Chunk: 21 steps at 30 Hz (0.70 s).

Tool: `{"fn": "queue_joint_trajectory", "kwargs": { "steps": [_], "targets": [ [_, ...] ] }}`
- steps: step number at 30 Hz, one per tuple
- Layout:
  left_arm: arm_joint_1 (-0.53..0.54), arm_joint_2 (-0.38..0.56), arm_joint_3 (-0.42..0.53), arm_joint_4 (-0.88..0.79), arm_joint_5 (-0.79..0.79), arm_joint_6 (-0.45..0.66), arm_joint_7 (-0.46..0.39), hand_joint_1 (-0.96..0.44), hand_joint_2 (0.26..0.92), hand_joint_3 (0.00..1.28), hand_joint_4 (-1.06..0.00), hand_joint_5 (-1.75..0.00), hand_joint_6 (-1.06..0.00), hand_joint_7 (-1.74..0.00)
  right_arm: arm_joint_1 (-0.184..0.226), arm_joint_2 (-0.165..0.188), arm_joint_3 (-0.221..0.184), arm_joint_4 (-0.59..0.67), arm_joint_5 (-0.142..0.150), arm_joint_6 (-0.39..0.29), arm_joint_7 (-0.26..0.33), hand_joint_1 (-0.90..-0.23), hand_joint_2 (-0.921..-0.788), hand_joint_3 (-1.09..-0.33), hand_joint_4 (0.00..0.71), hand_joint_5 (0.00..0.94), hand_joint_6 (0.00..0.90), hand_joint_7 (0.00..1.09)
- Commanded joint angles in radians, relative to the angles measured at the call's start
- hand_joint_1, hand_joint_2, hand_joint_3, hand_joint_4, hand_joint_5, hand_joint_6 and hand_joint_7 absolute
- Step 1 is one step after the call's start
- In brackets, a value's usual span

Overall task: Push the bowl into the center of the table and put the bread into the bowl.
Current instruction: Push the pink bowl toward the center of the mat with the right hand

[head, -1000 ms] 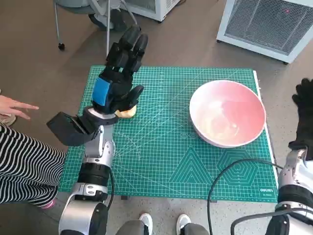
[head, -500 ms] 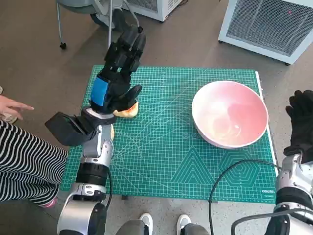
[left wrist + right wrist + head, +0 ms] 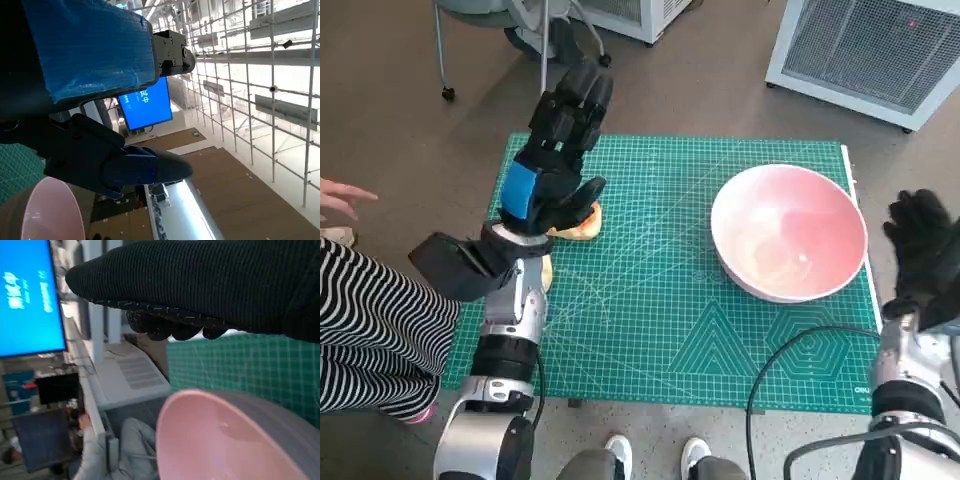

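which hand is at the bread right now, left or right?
The left hand, blue-taped, sits over the bread. The right hand, gloved, is beside the bowl.

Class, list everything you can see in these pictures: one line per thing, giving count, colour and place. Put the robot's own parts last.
bowl: one, pink, on the mat's right part, empty.
bread: two, tan, on the mat's left part, partly under the left hand.
cutting mat: one, green with a white grid, covering the table.
white cabinet: one, with a grille, on the floor beyond the table's right corner.
cable: one, black, looping over the mat's near right corner.
person: one, striped black and white clothing, at the left edge, a hand raised.
shoes: two, white, below the table's near edge.
left hand: one, black with blue tape, fingers spread over the bread.
right hand: one, black glove, open, beside the bowl's right rim.
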Motion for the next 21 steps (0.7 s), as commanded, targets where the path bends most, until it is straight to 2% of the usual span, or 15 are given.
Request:
{"fn": "queue_joint_trajectory", "kwargs": {
  "steps": [1, 13, 21],
  "targets": [
    [0.015, 0.01, 0.007, -0.013, -0.004, 0.004, 0.0, -0.72, 0.921, 0.34, -0.04, 0.0, 0.0, -0.33, 0.004, 0.025, 0.005, 0.021, -0.009, 0.03, -0.003, -0.615, -0.921, -0.894, 0.062, 0.001, 0.021, 0.28],
    [0.021, 0.014, 0.011, -0.011, -0.005, -0.002, -0.002, -0.71, 0.921, 0.33, -0.04, 0.0, 0.0, -0.32, -0.01, 0.068, 0.022, 0.023, -0.02, 0.05, 0.007, -0.657, -0.921, -0.827, 0.086, 0.009, 0.047, 0.27],
    [0.022, 0.012, 0.011, -0.009, -0.006, -0.002, -0.004, -0.71, 0.921, 0.33, -0.03, 0.0, 0.0, -0.32, -0.02, 0.094, 0.048, 0.019, -0.034, 0.054, 0.007, -0.659, -0.921, -0.819, 0.093, 0.009, 0.062, 0.26]
  ]
}}
